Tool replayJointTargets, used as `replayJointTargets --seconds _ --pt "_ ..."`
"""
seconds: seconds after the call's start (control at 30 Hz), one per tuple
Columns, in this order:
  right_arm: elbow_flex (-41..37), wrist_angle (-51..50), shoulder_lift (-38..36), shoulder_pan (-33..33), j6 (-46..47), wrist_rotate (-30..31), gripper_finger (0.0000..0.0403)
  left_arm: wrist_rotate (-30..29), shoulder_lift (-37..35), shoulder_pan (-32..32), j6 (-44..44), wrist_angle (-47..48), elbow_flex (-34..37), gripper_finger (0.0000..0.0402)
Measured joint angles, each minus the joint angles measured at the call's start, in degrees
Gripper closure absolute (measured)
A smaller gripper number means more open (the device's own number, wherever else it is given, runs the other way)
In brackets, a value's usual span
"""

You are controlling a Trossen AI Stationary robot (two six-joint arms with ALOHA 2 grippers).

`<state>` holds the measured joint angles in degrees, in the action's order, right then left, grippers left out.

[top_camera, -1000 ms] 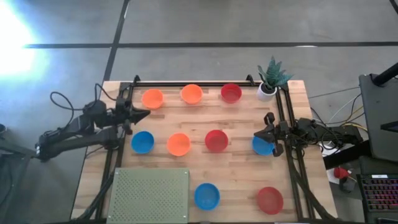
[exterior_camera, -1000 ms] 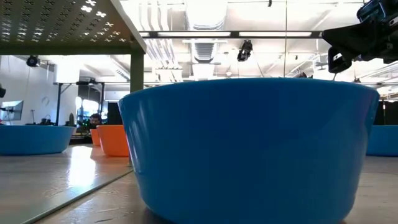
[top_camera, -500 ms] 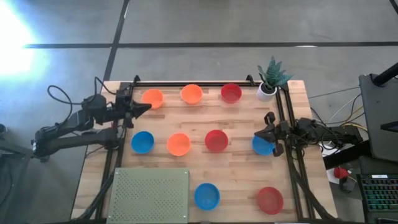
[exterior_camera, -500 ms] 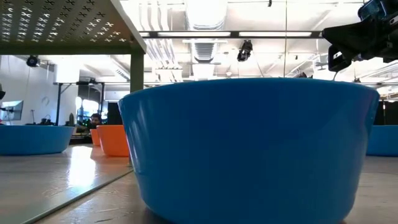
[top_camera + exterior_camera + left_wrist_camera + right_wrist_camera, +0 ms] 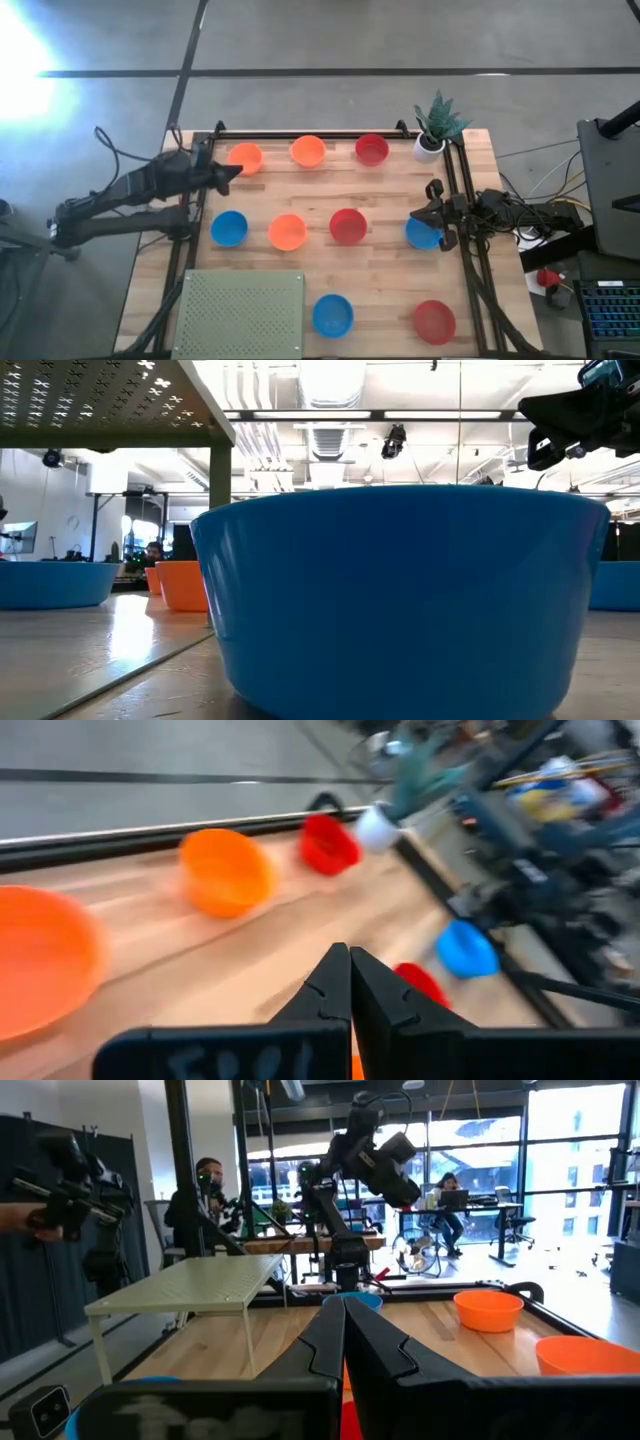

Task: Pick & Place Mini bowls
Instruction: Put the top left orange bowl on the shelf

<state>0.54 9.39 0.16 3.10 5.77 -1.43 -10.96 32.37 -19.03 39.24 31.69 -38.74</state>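
Nine mini bowls are sitting on the wooden tabletop (image 5: 380,290) in three loose rows; along the far edge an orange bowl (image 5: 245,158) is lying beside a second orange bowl (image 5: 308,151) and a red bowl (image 5: 371,149); in the middle row a blue bowl (image 5: 229,228), an orange bowl (image 5: 287,232), a red bowl (image 5: 348,226) and another blue bowl (image 5: 421,234) are standing well apart from one another; near the front edge a blue bowl (image 5: 332,316) and a red bowl (image 5: 434,321) are resting on the bare wood; a perforated green shelf (image 5: 240,313) is standing over the front left corner, and a small white pot with a green plant (image 5: 432,128) is sitting at the far right corner. The left pincer (image 5: 228,174) is hovering just beside the far-left orange bowl, its fingers (image 5: 335,995) pressed together and holding nothing. The right pincer (image 5: 429,214) is waiting at the right edge, just beside the right-hand blue bowl; its fingers (image 5: 340,1335) are likewise closed tight and gripping nothing. In the low view the front blue bowl (image 5: 400,600) is filling most of the frame.
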Motion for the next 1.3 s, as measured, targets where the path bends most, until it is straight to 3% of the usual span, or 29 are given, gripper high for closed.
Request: replayJointTargets --seconds 0.33,1.3 --pt "0.0 0.0 0.0 0.01 -0.38 0.0 0.0394 -12.09 8.52 -0.09 4.38 14.52 -8.7 0.0401" --pt "0.0 0.04 0.0 0.01 -0.16 0.04 0.0394 -5.3 15.72 -14.9 6.77 17.38 -9.44 0.0401"
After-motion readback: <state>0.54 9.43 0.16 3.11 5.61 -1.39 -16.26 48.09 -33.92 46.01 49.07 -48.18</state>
